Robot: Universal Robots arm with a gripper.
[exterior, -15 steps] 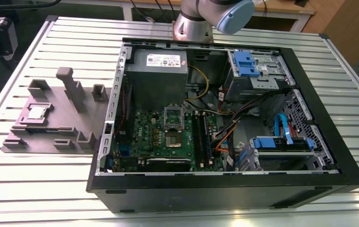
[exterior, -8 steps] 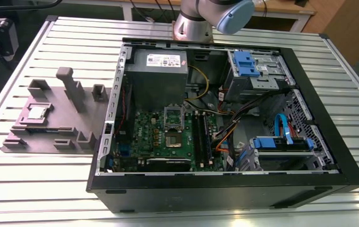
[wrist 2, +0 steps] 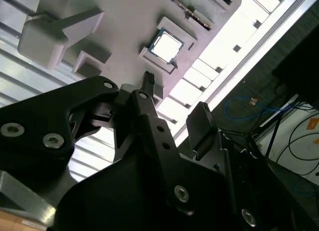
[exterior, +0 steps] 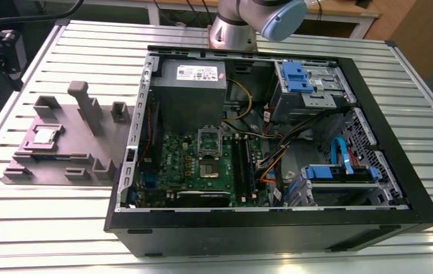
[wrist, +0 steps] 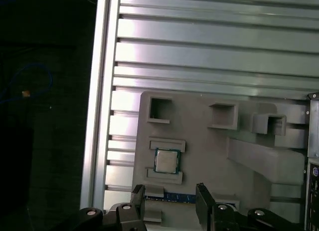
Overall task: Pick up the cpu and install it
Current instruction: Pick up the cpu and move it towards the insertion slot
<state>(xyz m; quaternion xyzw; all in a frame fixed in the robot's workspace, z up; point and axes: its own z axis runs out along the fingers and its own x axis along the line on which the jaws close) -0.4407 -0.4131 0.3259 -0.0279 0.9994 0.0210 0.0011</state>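
The cpu point(exterior: 47, 136) is a small silver square chip lying flat in a recess of the grey fixture block point(exterior: 64, 162), at the exterior view's left, beside the open computer case. Both wrist views look down on the cpu point(wrist 2: 166, 45) point(wrist: 167, 160) in its recess. My gripper point(wrist 2: 174, 99) point(wrist: 170, 193) hangs well above the fixture, open, with nothing between its two black fingers point(wrist: 138, 193). Inside the case, the green motherboard point(exterior: 174, 162) shows its cpu socket point(exterior: 210, 169) with the metal frame point(exterior: 210, 138) raised.
Tall grey posts point(exterior: 86, 105) rise from the fixture block near the cpu. The case point(exterior: 277, 228) holds a grey power supply point(exterior: 191, 80), blue drive bays point(exterior: 300, 77) and loose cables point(exterior: 277, 154). The slatted metal table point(exterior: 49, 228) ends close to the fixture's side point(wrist: 97, 141).
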